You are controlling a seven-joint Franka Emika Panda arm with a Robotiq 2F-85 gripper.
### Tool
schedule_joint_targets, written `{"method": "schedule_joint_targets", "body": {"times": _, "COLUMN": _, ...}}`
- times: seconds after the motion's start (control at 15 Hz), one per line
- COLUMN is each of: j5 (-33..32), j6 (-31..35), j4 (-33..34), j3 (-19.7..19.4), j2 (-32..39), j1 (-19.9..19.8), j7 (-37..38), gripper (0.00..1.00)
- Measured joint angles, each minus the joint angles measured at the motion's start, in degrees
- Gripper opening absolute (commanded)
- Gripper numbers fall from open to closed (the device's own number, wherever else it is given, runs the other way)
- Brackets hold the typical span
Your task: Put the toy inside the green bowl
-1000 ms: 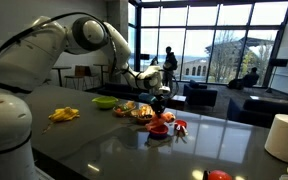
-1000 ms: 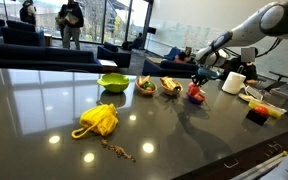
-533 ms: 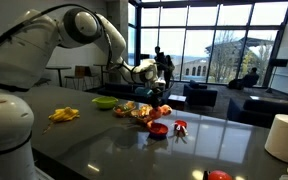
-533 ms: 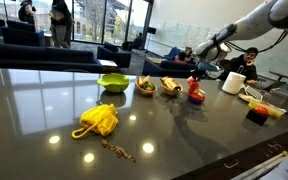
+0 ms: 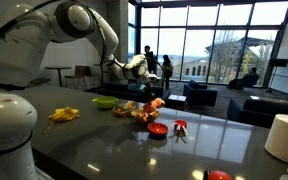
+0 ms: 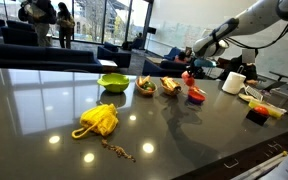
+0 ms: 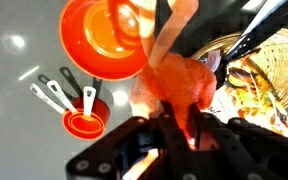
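My gripper (image 7: 171,118) is shut on the orange-red lumpy toy (image 7: 174,80) and holds it in the air above the red bowl (image 7: 102,38). In both exterior views the toy (image 5: 156,102) (image 6: 187,75) hangs from the gripper above the table, beside the brownish bowls. The lime-green bowl (image 5: 104,101) (image 6: 112,82) stands empty on the dark table, to the far side of the brownish bowls from the red bowl (image 5: 157,129) (image 6: 196,96).
Two brownish bowls of mixed items (image 6: 145,86) (image 6: 170,87) stand between the green and red bowls. A yellow bag (image 6: 97,121) (image 5: 64,114) lies nearer the table's front. Red measuring spoons (image 7: 82,120) lie beside the red bowl. A white paper-towel roll (image 6: 233,82) stands further off.
The gripper has lifted the orange-red toy out of the red bowl and carried it upward and toward the brownish bowls. The red bowl now stands empty.
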Motion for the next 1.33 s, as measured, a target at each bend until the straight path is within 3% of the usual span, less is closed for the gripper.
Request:
{"method": "schedule_joint_targets", "body": {"times": 0.73, "j5": -7.8, "j6": 4.2, "j4": -7.0, "j3": 2.2, "j2": -5.6, "j1": 7.4, "j7": 0.8, "gripper": 0.04}}
{"method": "schedule_joint_targets", "body": {"times": 1.33, "j5": -12.0, "j6": 4.6, "j4": -7.2, "j3": 4.7, "j2": -5.5, "j1": 13.6, "j7": 5.7, "gripper": 0.04}}
